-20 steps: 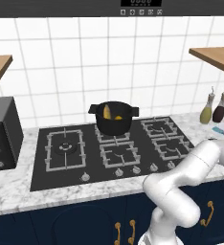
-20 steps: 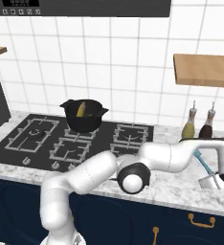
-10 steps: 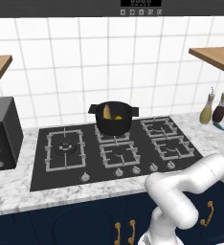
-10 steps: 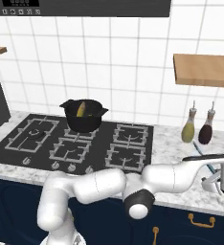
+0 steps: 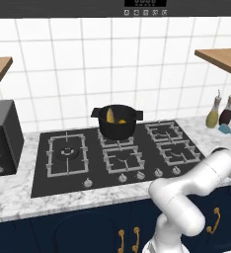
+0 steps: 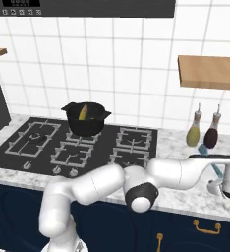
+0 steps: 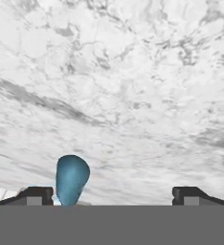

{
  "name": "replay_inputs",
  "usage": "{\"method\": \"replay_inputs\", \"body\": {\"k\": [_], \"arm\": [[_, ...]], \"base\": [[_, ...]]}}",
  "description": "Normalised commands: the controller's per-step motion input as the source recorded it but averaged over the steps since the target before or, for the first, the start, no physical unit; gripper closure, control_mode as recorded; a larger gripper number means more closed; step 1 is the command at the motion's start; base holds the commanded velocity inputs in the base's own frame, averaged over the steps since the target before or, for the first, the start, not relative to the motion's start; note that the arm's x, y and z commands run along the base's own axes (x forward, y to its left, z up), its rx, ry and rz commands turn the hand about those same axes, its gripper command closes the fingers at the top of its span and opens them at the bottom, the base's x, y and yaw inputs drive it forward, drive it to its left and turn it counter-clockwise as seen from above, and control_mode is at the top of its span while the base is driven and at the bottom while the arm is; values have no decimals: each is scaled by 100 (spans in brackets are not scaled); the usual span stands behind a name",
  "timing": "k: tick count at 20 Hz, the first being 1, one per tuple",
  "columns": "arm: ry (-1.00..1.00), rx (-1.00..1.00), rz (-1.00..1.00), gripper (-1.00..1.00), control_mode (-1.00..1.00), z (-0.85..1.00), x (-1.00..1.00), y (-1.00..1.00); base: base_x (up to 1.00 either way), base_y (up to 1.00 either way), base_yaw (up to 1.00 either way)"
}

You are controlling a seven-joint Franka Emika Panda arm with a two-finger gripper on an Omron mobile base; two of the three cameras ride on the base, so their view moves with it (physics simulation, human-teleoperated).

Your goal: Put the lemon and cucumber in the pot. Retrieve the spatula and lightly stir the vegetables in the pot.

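The black pot (image 5: pixel 116 121) (image 6: pixel 86 119) stands on the rear middle burner. Inside it lie the yellowish-green cucumber (image 5: pixel 109 116) (image 6: pixel 83 112) and the small yellow lemon (image 5: pixel 121 121). The teal spatula (image 6: pixel 211 160) (image 5: pixel 230 131) lies on the marble counter to the right of the hob, in front of two bottles. My gripper (image 7: pixel 113 196) is open, low over the marble. The spatula's rounded teal end (image 7: pixel 72 178) sits between the fingers, close to the left fingertip (image 7: pixel 35 195) and well away from the right one (image 7: pixel 190 195).
Two bottles (image 6: pixel 193 134) (image 6: pixel 212 135) stand at the wall behind the spatula. A wooden shelf (image 6: pixel 208 72) hangs above them. The black hob (image 5: pixel 117 155) spreads left of my arm, and a dark appliance (image 5: pixel 1 138) sits at the counter's far left.
My arm has swung further right and dropped, bringing the hand down to the counter at the spatula. The pot and its contents have not moved.
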Motion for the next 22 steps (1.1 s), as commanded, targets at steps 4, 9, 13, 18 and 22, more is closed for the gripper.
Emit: {"method": "replay_inputs", "body": {"k": [4, 9, 13, 18, 22], "arm": [[0, 12, 0, -100, -100, 0, 21, -36], [0, 15, 0, -100, -100, -3, 26, -42], [0, 15, 0, -100, -100, 0, 16, -70], [8, 16, 0, -100, -100, -7, 3, -76], [28, 15, 9, 100, -100, -67, 0, -29]], "base": [[0, 0, 0], [0, 0, 0], [0, 0, 0], [0, 0, 0], [0, 0, 0]]}}
